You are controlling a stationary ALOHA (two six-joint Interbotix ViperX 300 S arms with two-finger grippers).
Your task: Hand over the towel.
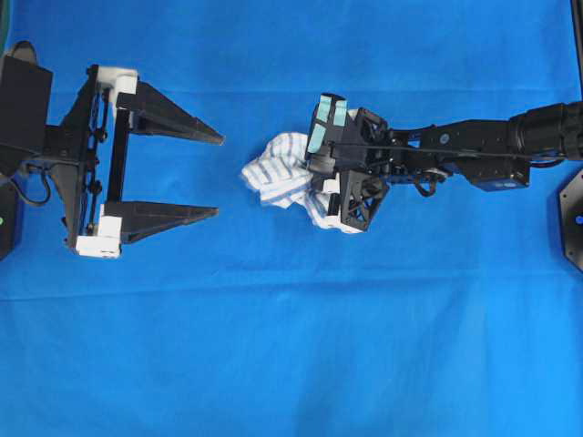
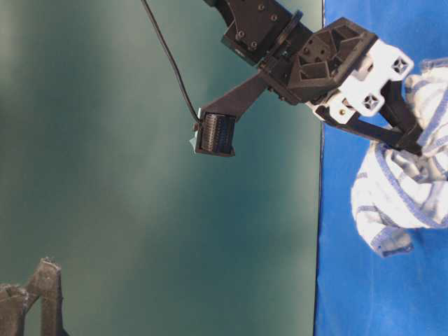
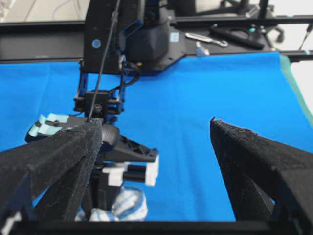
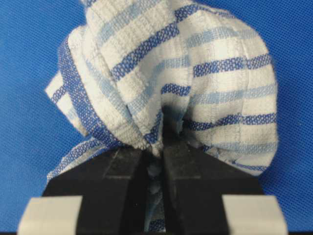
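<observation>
The towel (image 1: 281,173), white with blue stripes, is bunched up at the middle of the blue sheet. My right gripper (image 1: 317,182) points down over it and is shut on a fold of it; the right wrist view shows the cloth (image 4: 186,73) pinched between the closed fingers (image 4: 122,171). The table-level view shows the towel (image 2: 399,189) lying on the sheet, held by the right gripper (image 2: 418,148). My left gripper (image 1: 219,176) is open wide and empty, its tips pointing at the towel a short way to its right. In the left wrist view the towel (image 3: 129,203) shows low between the open fingers (image 3: 68,156).
The blue table sheet (image 1: 291,346) covers the whole surface. The right arm (image 1: 474,150) stretches in from the right edge. A black frame with tools (image 3: 220,36) lies beyond the sheet's far edge in the left wrist view.
</observation>
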